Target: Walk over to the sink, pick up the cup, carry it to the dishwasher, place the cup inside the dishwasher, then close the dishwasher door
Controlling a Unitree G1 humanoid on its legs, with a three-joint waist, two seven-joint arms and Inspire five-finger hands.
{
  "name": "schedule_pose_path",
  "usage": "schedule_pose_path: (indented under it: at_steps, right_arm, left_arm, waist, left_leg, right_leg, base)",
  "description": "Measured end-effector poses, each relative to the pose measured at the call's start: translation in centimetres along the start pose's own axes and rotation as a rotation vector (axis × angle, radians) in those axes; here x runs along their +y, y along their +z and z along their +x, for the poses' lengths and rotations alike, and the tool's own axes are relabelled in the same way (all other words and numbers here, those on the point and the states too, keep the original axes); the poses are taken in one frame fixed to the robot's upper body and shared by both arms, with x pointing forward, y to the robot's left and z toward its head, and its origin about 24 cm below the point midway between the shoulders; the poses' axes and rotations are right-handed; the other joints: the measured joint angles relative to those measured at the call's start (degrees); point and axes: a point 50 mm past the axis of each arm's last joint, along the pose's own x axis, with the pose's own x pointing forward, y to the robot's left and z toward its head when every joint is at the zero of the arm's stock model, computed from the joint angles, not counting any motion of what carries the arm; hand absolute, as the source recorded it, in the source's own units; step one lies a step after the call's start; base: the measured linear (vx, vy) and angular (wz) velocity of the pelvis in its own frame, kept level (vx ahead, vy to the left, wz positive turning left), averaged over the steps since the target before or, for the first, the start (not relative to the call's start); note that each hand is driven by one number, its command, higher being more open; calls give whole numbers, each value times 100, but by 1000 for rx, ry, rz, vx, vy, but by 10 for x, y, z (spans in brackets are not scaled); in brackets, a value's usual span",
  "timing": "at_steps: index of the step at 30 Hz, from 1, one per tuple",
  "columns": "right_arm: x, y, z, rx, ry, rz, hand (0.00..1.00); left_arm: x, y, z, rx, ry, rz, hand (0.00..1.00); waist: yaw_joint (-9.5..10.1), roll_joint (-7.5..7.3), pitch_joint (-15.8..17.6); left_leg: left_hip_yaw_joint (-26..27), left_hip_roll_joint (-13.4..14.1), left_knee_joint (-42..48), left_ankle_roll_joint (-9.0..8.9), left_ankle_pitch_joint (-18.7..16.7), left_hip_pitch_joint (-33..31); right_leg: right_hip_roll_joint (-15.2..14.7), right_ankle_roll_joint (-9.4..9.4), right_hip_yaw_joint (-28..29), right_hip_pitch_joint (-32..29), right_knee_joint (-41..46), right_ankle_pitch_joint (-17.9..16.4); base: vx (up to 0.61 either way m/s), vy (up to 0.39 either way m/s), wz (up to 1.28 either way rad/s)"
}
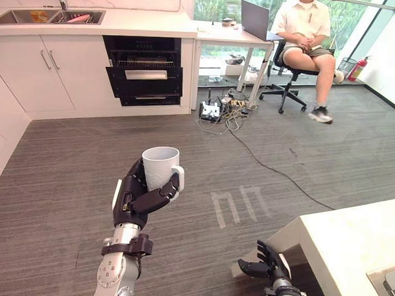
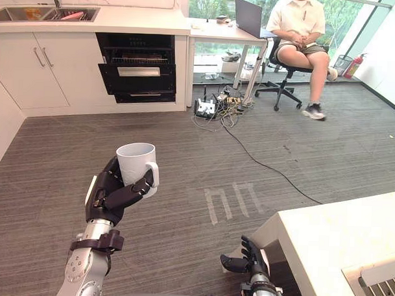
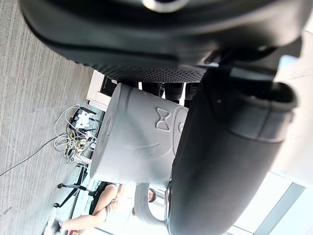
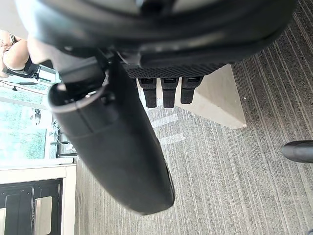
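My left hand [image 1: 139, 196] holds a white cup [image 1: 160, 167] upright above the grey floor, fingers and thumb curled round its side; the cup's handle points right. In the left wrist view the cup [image 3: 139, 139] sits between thumb and fingers. The dishwasher [image 1: 145, 71] stands open in the white cabinets at the back, its racks showing and its door hanging partly down. The sink [image 1: 49, 16] is set in the counter to its left. My right hand [image 1: 269, 262] hangs low by the island corner, fingers relaxed and holding nothing.
A person sits on an office chair [image 1: 292, 73] at the back right beside a desk with a laptop [image 1: 254, 20]. Cables and a power strip [image 1: 215, 111] lie on the floor near the dishwasher. A light island counter [image 1: 350, 244] fills the lower right.
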Motion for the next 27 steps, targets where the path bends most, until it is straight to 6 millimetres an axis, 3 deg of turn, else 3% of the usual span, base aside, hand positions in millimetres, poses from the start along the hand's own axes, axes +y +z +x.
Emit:
schedule_pose_path:
  at_steps: [3,7,10,14,15,16,17,19,20,21,24,27]
  right_arm:
    - [1,0,-1,-3,2,3,90]
    - [1,-12,-11,17,-4,19,90]
    - [4,-17,-14,35,-13,43,90]
    - [3,5,-2,-25,-46,77,90]
    - [0,4,-1,-14,-84,127,90]
    - [-2,3,-2,-9,-102,141,90]
    - [-4,2,-1,4,-126,156,90]
    - [-12,2,1,17,-167,164,90]
    - [-19,2,1,16,-194,157,90]
    - [-25,6,2,3,-204,139,90]
    - [-28,25,9,-55,-206,133,90]
    - [-23,50,17,-143,-177,139,90]
  left_arm:
    - [1,0,0,-5,13,-5,30]
    - [-6,-4,0,8,4,-30,30]
    - [-13,-15,2,51,9,-65,30]
    - [-24,-18,16,56,-23,-75,30]
    - [-28,-15,19,43,-39,-70,30]
    - [-28,-14,20,36,-42,-71,30]
    - [-26,-12,20,28,-32,-67,30]
    - [-19,-10,21,22,4,-59,30]
    - [-17,-10,21,18,20,-59,30]
    - [-16,-9,21,17,26,-58,30]
    - [-10,-9,18,21,46,-48,30]
    - [-4,-8,16,19,68,-35,30]
  waist:
    - [8,-12,-9]
    - [-135,-82,-61]
    - [-162,-92,-61]
    - [-153,-123,391]
    - [-158,-105,550]
    - [-159,-77,613]
    - [-130,-86,725]
    - [-163,-68,798]
    - [-177,-22,819]
    - [-168,25,822]
    - [-87,27,805]
    - [-40,41,802]
  left_leg:
    - [238,73,-49,-2,-1,61]
    - [238,143,-240,-93,81,115]
    - [174,155,-331,-334,229,98]
    - [-248,31,-206,-660,473,-238]
    - [-305,22,-131,-661,503,-428]
    - [-199,71,-90,-607,466,-518]
    - [293,260,-25,-420,428,-643]
    - [1257,675,377,-342,232,-923]
    - [1839,946,666,-212,134,-1032]
    - [2215,1110,840,-198,142,-1086]
    - [2180,874,960,-47,39,-1161]
    - [2043,418,1234,227,-321,-1281]
  right_leg:
    - [65,-2,188,-52,-85,74]
    - [28,-42,-127,-9,-194,86]
    - [-37,-99,-621,42,-193,48]
    - [-231,-172,-1425,114,-102,-16]
    - [-304,-181,-1804,120,-92,-21]
    - [-321,-195,-1983,122,-74,-31]
    - [-363,-212,-2250,121,-13,-56]
    - [-504,-153,-2614,120,43,-94]
    - [-607,-126,-2813,124,120,-192]
    - [-741,19,-2977,123,293,-286]
    - [-1014,221,-3026,138,430,-352]
    - [-1538,454,-3090,62,929,-484]
  base:
    - [-3,-2,-33]
    - [35,-33,4]
    - [31,-87,41]
    - [-80,-71,95]
    - [-160,-25,153]
    - [-159,1,144]
    - [-160,2,123]
    - [-145,56,111]
    - [-93,202,102]
    - [-67,241,94]
    - [9,333,47]
    - [92,306,42]
